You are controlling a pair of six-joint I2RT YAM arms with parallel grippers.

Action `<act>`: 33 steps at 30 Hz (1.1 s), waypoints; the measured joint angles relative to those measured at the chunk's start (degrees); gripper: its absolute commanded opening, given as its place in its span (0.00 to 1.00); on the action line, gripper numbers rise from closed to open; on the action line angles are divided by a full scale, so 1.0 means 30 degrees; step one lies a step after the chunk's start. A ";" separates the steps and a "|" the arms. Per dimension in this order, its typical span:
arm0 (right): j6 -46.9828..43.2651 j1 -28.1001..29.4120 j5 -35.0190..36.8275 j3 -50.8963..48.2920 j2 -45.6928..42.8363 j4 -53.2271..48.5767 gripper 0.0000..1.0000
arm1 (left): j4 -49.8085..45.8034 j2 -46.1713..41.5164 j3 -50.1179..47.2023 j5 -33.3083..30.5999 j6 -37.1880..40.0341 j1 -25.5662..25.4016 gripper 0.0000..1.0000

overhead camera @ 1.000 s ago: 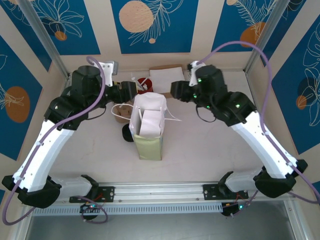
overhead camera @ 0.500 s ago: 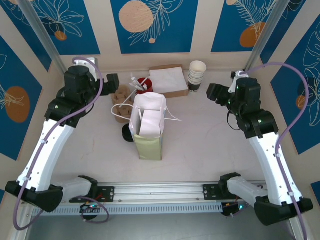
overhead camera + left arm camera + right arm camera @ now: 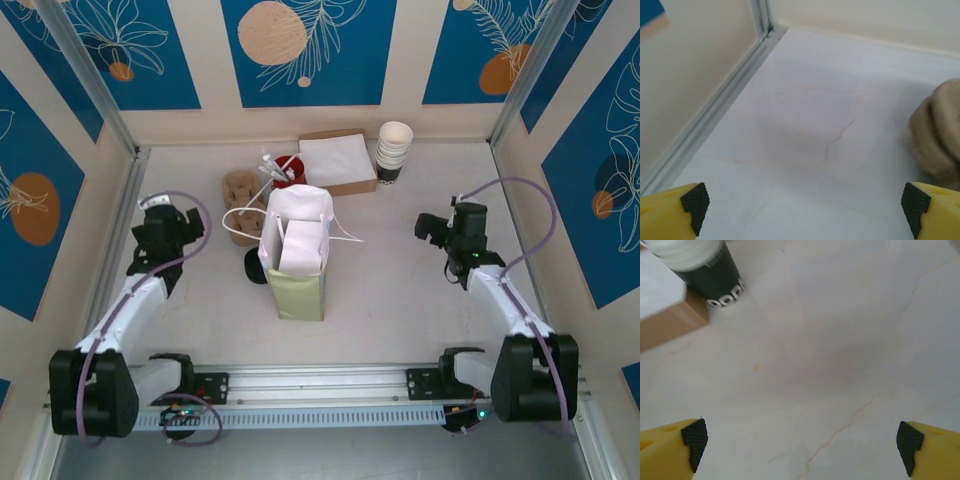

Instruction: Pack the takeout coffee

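Your left pincer sits at 9 o'clock on the counter, close to the side wall. Its wrist view shows the fingers spread wide with nothing between them and bare counter ahead. The wall's metal rail runs off toward 11 o'clock, and the pulp carrier sits at 3 o'clock.

Your right pincer is at 3 o'clock on the counter, just as wide and empty-handed. Bare counter lies in front of it too. The cup stack and a corner of the box stand at its 11 o'clock.

The bag stands upright and open at the centre, well apart from both pincers. You have bare counter at its 3 and 6 o'clock sides.

The far strip at 12 o'clock is crowded, with the carrier, a red cup, the box and the cup stack in a row.

A black round shape touches the bag's 9 o'clock side, half hidden. You cannot tell whether that is the coffee. Nor can you tell whether the coffee is inside the bag, where a white shape shows in the mouth.
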 measured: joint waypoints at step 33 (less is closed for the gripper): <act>-0.2535 0.0525 -0.2827 -0.3861 0.6659 1.5242 0.99 | 0.9136 0.3847 -0.3067 0.6717 0.3796 0.0335 1.00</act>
